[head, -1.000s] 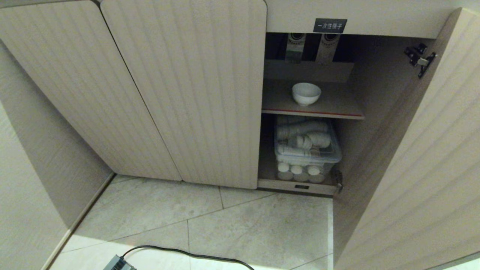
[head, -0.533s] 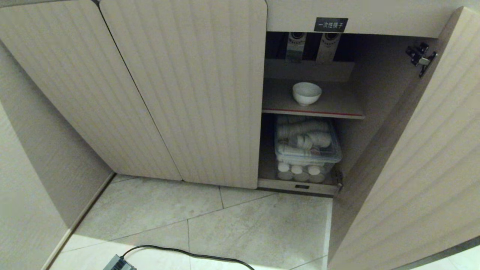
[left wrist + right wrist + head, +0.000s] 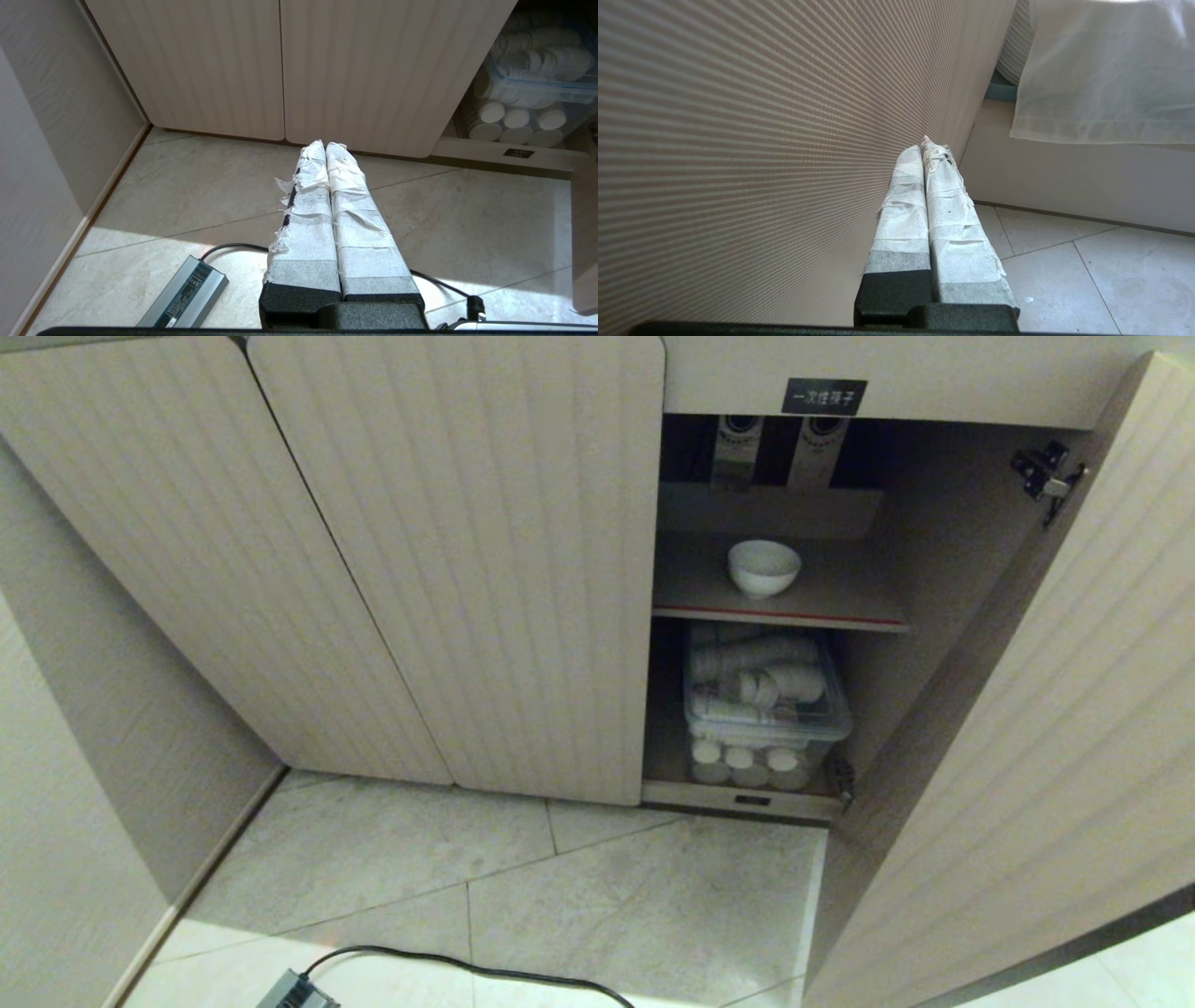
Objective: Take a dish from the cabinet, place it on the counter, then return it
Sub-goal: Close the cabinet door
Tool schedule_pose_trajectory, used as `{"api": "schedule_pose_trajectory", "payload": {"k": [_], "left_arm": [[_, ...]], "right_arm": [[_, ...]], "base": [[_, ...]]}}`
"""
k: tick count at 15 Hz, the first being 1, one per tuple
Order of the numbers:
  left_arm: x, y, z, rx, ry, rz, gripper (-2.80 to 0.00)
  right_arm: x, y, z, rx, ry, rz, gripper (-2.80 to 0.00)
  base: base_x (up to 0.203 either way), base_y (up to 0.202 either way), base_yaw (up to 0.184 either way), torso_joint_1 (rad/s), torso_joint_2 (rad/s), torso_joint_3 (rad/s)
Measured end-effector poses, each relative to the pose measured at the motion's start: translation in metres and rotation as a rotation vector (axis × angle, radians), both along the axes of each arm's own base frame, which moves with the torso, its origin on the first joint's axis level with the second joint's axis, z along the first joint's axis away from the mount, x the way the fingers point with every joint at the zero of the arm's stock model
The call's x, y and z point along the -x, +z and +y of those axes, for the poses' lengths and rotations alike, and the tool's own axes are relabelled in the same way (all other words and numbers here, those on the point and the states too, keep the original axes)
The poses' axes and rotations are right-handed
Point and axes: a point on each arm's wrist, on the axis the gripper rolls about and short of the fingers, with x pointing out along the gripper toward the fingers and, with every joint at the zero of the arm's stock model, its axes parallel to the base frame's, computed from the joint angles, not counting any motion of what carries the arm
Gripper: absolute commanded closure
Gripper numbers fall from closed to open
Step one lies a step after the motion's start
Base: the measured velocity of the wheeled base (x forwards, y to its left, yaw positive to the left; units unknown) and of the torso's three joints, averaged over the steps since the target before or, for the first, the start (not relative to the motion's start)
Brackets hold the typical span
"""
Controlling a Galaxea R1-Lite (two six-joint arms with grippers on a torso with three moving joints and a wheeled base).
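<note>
Behind the open cabinet door [image 3: 1046, 728], the right gripper [image 3: 930, 145], pressed together, is swinging it wide; next, reaching the bowl [image 3: 764, 567] at twelve o'clock.

Place: kitchen or food-service storage area.
Cabinet [image 3: 448, 569]: low beige unit with ribbed doors, right door open.
Label [image 3: 823, 397]: black, white Chinese characters, above the opening.
Shelf [image 3: 840, 588]: one white bowl [image 3: 764, 567].
Below: clear bin [image 3: 766, 709] of stacked white cups.
Floor [image 3: 560, 896]: pale stone tiles.
</note>
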Motion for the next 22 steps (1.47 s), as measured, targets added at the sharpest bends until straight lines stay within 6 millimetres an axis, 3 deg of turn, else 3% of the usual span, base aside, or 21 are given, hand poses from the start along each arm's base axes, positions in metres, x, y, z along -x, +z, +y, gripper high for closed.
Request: {"api": "schedule_pose_trajectory", "payload": {"k": [11, 22], "left_arm": [[0.000, 0.000, 0.000, 0.000, 0.000, 0.000, 0.00], [0.000, 0.000, 0.000, 0.000, 0.000, 0.000, 0.00]], "right_arm": [[-0.019, 0.006, 0.013, -0.001, 0.156, 0.035, 0.00], [-0.056, 0.013, 0.037, 0.022, 0.201, 0.089, 0.00]], "base": [[0.000, 0.000, 0.000, 0.000, 0.00, 0.000], [0.000, 0.000, 0.000, 0.000, 0.00, 0.000]]}}
